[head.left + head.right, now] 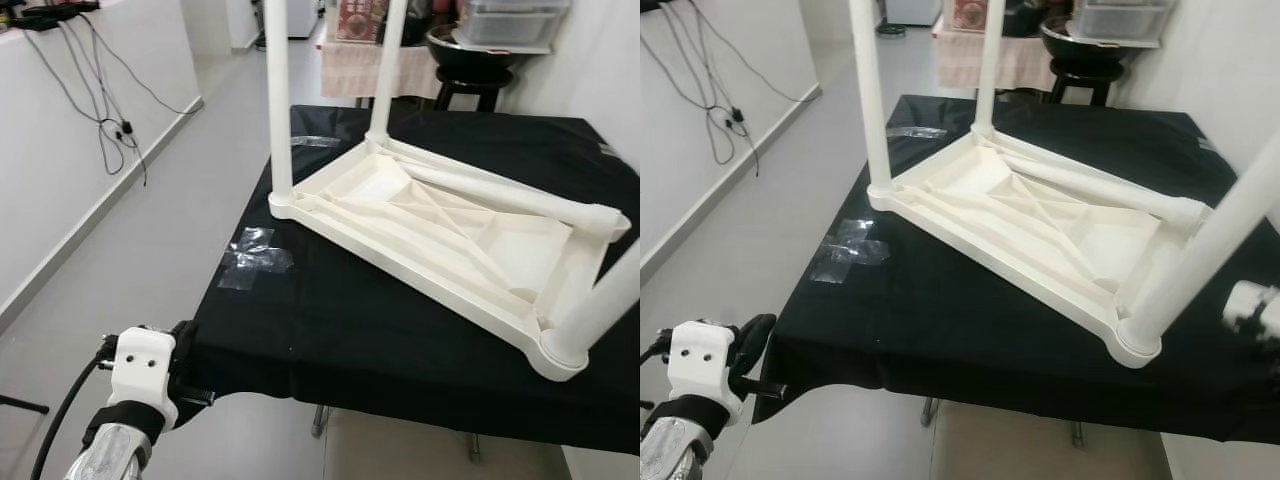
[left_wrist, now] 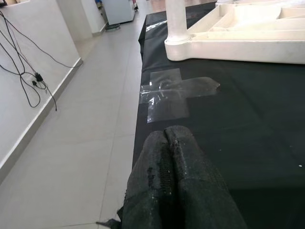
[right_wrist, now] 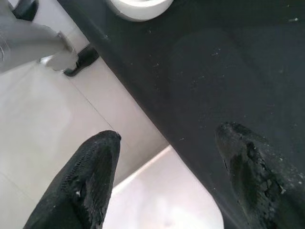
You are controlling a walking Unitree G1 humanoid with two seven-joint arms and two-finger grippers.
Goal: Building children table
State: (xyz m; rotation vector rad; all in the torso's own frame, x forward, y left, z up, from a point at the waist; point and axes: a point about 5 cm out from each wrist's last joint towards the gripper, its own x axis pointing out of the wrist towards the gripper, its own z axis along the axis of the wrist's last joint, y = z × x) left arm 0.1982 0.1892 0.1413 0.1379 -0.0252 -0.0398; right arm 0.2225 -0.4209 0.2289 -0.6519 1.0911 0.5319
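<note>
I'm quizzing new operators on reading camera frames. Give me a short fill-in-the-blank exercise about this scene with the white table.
1. The white children's table lies ____ on the black cloth, legs pointing up.
2. Standing upright in its corners are ____ legs.
3. The fourth leg lies ____ across the frame.
4. The left end effector has its fingers ____, while the right end effector is open.

Missing words: upside down; three; flat; shut

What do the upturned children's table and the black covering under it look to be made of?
Children's table: likely moulded plastic, off-white with a soft sheen; ribbed underside and one-piece leg sockets suggest it. Black covering: seemingly matte fabric, draping over the edge; clear tape shines on it.
</note>
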